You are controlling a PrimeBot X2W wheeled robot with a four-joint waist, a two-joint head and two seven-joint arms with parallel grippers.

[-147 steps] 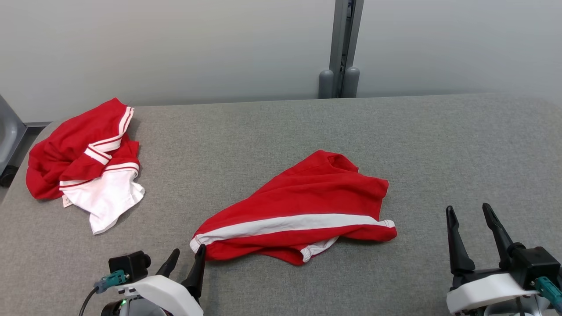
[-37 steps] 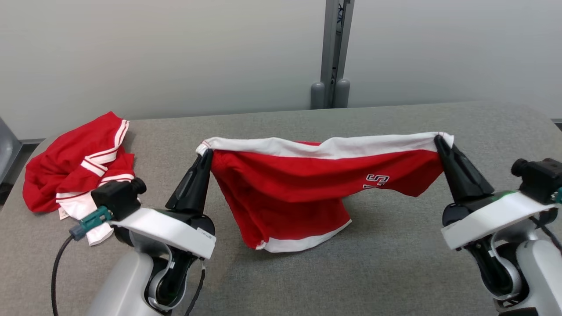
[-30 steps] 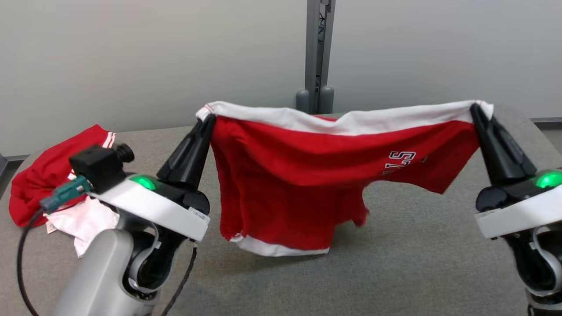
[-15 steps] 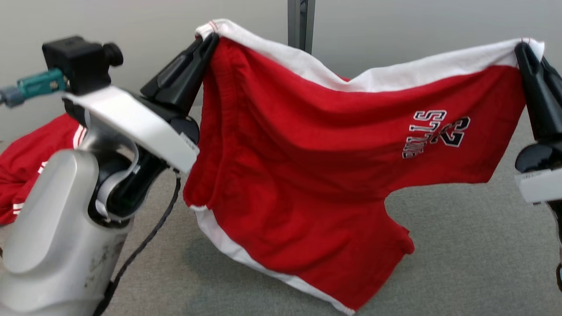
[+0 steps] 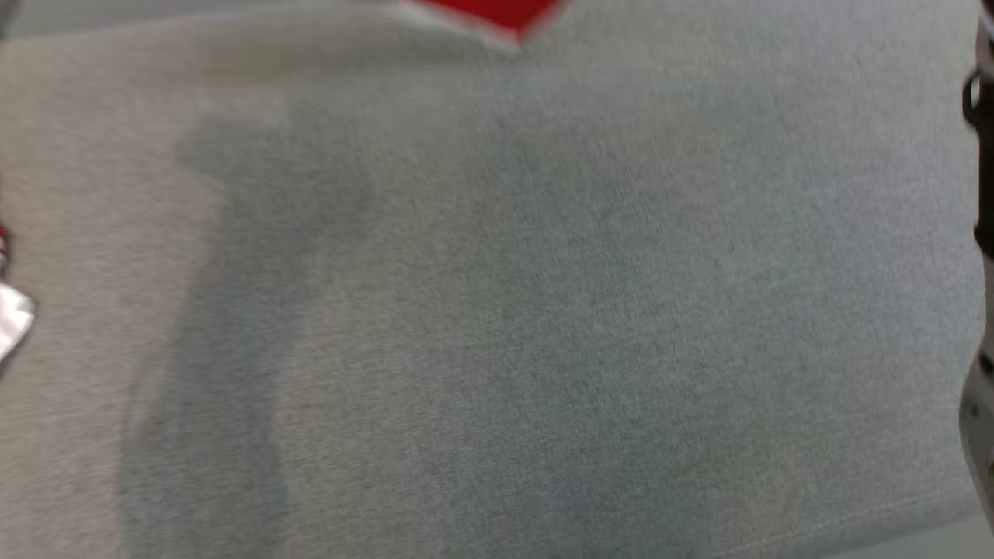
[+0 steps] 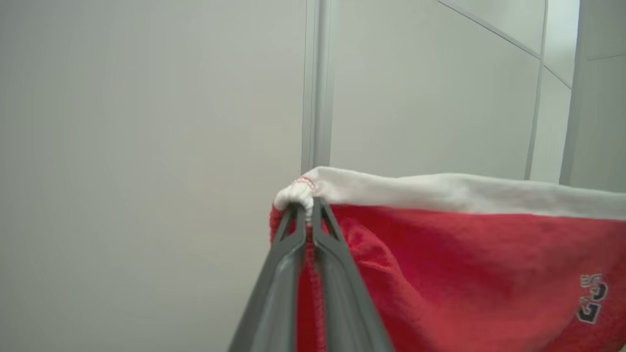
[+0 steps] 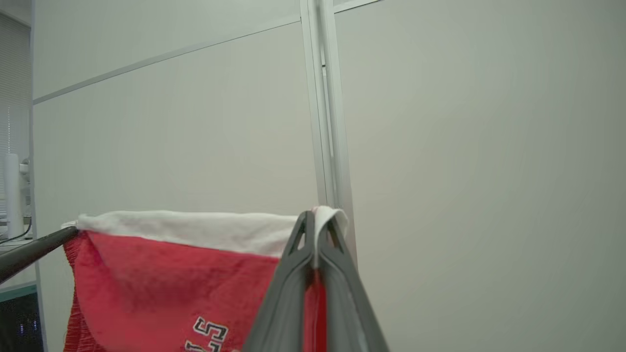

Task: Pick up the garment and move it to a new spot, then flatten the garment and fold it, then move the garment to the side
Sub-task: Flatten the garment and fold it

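The garment is a pair of red shorts with a white band and dark lettering, hanging in the air against the pale wall. My left gripper is shut on one end of the white band. My right gripper is shut on the other end, and the garment stretches between them. The left gripper's dark finger shows at the band's far end in the right wrist view. In the blurred head view only a red tip of the garment hangs at the top edge.
The grey fabric table spreads below in the head view. A white and red scrap of another garment lies at its left edge. A dark part of my right arm shows at the right edge. A wall post stands behind.
Both grippers have lifted the garment higher, holding its white band taut. The head camera has shifted, so the grippers have left its view and the table fills most of it.
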